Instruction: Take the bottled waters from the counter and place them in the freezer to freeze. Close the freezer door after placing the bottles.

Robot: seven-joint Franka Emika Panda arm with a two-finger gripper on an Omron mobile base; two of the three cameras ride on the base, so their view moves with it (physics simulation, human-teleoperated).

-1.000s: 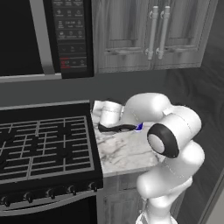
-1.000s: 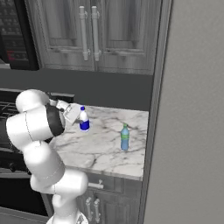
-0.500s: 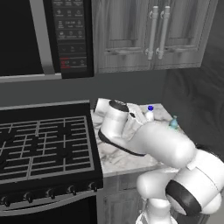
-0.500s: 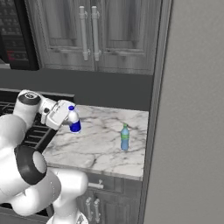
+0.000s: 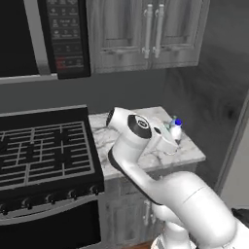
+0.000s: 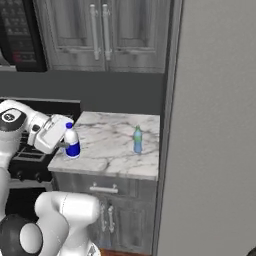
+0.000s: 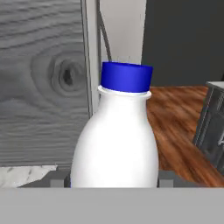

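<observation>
My gripper is shut on a white bottled water with a blue cap and blue label, held upright at the left end of the marble counter. In the hand view the bottle stands between my fingertips. From the left base view, the gripper and the bottle are over the counter. The teal-green bottle stands upright near the counter's right edge, apart from the gripper. The freezer rises as a light-grey wall to the right; its handle shows as a thin dark strip in the hand view.
A black gas stove adjoins the counter on the left, under a microwave. Grey wood wall cabinets hang above the counter. A wooden floor and a grey wood panel show behind the bottle.
The whole picture has shifted, so the cameras have moved. My arm has swung the held bottle leftward, away from the teal-green bottle, which stays where it stood on the counter.
</observation>
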